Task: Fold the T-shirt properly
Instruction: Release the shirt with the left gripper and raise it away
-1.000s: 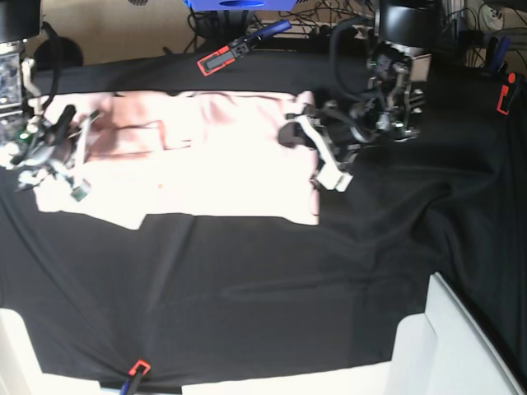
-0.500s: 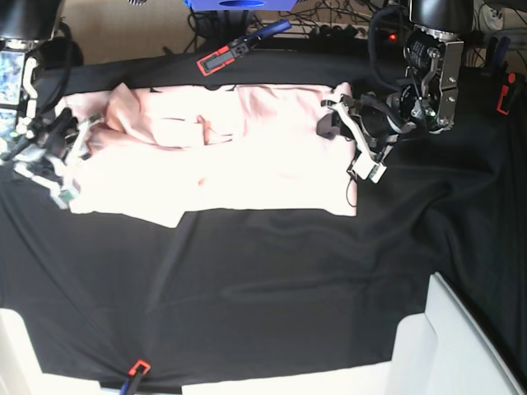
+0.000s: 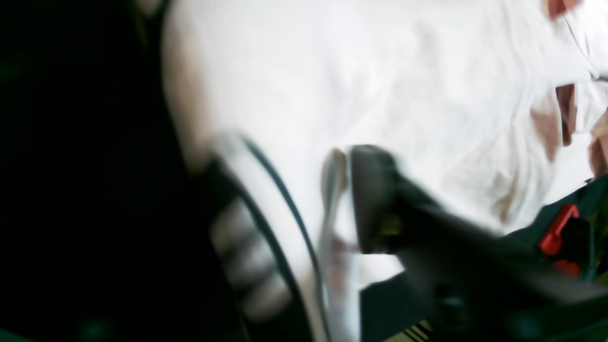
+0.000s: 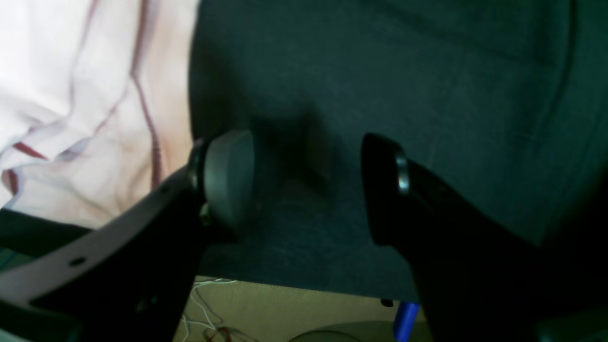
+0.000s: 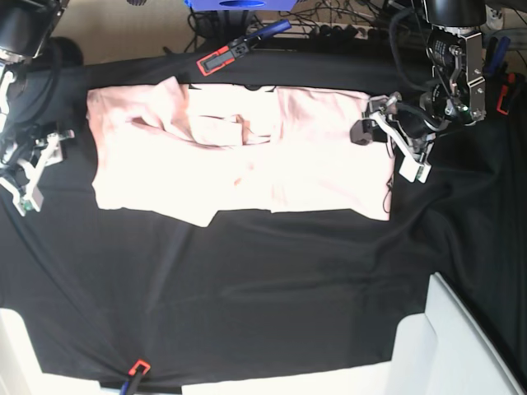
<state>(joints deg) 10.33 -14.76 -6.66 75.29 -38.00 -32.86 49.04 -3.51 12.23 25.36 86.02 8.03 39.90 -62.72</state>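
The pale pink T-shirt (image 5: 247, 156) lies spread flat on the black tablecloth (image 5: 272, 288), with a few wrinkles near its far edge. At the shirt's right edge in the base view, my left gripper (image 5: 387, 152) hovers with its jaws apart. The left wrist view is blurred: the left gripper (image 3: 297, 156) stands open over the T-shirt (image 3: 403, 85). My right gripper (image 5: 39, 169) is just off the shirt's left edge. In the right wrist view the right gripper (image 4: 304, 180) is open over bare black cloth, with the T-shirt (image 4: 85, 118) off to its left.
Red-and-black clamps (image 5: 218, 59) (image 5: 504, 95) (image 5: 136, 368) pin the tablecloth at its edges. A white box (image 5: 461, 346) sits at the near right corner. Cables and a blue object (image 5: 239, 4) lie behind the table's far edge.
The left arm dragged the shirt to the right in the base view. Both grippers then opened and let go of it, and the right gripper came off the shirt's left edge.
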